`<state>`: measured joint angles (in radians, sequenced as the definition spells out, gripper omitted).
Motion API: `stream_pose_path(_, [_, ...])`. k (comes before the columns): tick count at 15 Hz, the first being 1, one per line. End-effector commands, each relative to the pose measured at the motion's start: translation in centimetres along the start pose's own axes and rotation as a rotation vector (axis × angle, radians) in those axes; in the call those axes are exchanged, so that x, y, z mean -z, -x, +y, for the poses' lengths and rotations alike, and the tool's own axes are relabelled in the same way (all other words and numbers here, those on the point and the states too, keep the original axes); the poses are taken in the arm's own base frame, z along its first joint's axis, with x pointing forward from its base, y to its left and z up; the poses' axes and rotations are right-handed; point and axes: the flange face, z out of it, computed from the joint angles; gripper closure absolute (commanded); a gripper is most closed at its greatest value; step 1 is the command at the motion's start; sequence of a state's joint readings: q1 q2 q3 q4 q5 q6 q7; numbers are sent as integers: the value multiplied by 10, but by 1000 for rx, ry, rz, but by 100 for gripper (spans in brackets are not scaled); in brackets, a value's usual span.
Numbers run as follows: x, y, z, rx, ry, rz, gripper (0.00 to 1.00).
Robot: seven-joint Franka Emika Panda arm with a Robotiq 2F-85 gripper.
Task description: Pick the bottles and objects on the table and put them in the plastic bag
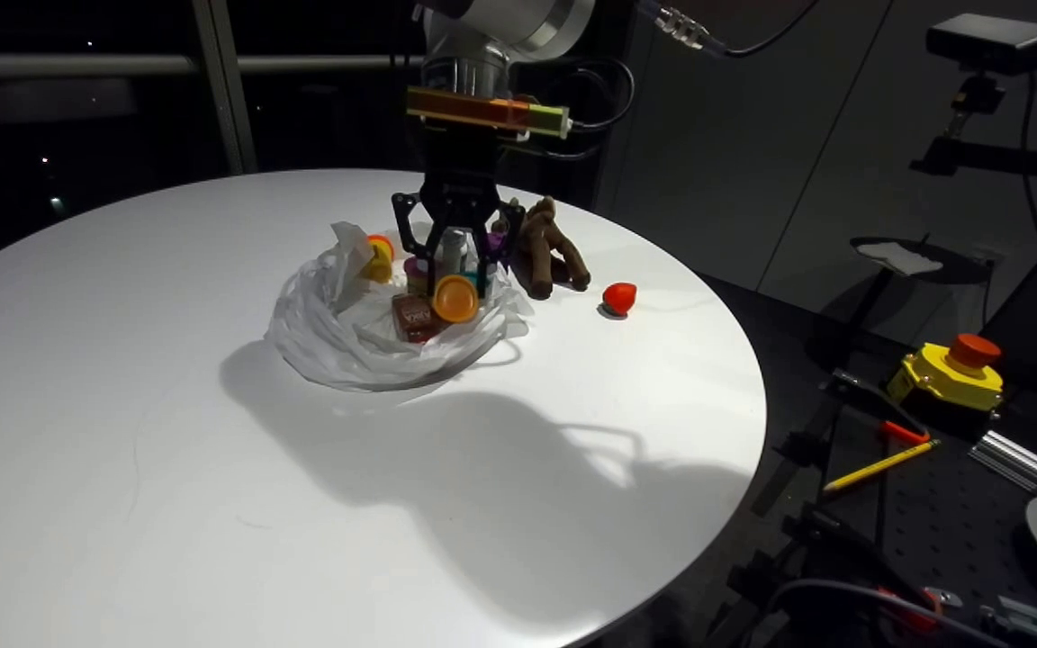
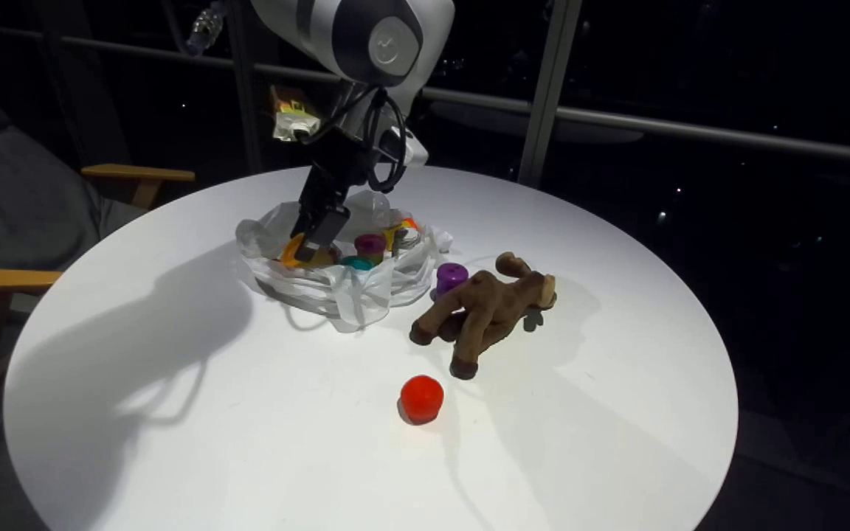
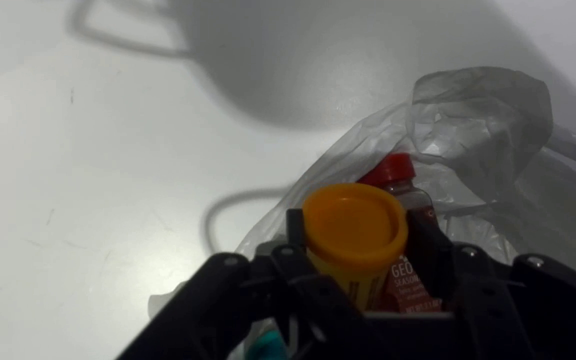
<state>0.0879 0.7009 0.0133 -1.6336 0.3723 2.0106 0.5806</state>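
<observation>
The white plastic bag (image 1: 329,351) lies open on the round table; it shows in both exterior views (image 2: 355,302). My gripper (image 3: 355,227) is over the bag's near side, its fingers shut on a yellow jar with an orange lid (image 3: 350,220). The jar is at the bag's opening, tilted. A red-capped seasoning bottle (image 3: 410,285) lies in the bag beside it. The bag also holds a teal-lidded jar (image 2: 357,262), a dark-pink-lidded jar (image 2: 370,245) and a yellow-orange object (image 1: 379,261). Outside it are a purple jar (image 2: 451,277), a brown toy animal (image 2: 488,306) and a red toy (image 2: 421,399).
The purple jar and toy animal stand close to the bag's side. The round white table (image 1: 212,504) has its edge beyond the red toy. A chair (image 2: 137,173) is beside the table. A side cart with a yellow-and-red button box (image 1: 951,373) stands off the table.
</observation>
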Motion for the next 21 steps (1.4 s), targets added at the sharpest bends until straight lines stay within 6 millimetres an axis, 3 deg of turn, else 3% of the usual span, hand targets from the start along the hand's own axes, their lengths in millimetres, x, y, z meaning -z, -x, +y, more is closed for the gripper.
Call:
stream_pose_path(1, [8, -12, -11, 35, -56, -6, 77])
stream_pose_path(11, [-18, -39, -18, -20, -107, -113, 77])
stream_pose_path(17, [0, -44, -33, -37, -170, -108, 77])
stream_pose_path(21, [13, -58, -32, -109, -231, -114, 77])
